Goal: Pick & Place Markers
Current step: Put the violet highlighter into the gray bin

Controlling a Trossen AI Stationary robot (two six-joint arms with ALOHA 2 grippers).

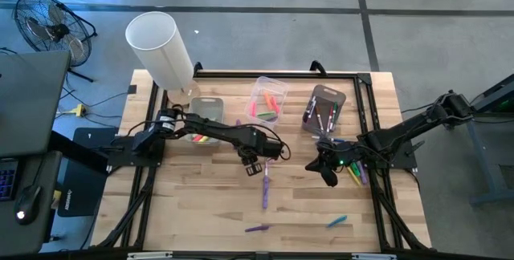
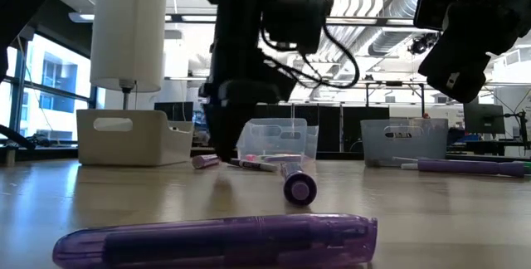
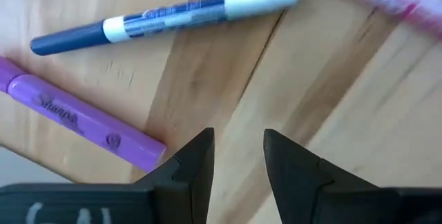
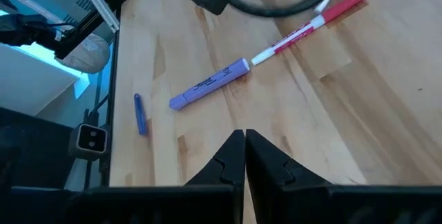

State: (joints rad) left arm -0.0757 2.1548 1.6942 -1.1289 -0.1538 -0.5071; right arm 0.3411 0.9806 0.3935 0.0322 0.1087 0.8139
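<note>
Two robot arms reach over a wooden worktop [image 1: 201,196] scattered with markers.
Left gripper [image 3: 237,156] hovers with fingers narrowly parted and empty above a purple marker [image 3: 83,122] and blue marker [image 3: 166,16]; right gripper [image 4: 244,156] hangs nearby, fingers pressed together, empty.

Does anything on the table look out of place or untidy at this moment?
Yes. Several markers lie loose on the table instead of in the bins: a purple marker near the middle, another purple one and a blue one near the front edge.
</note>
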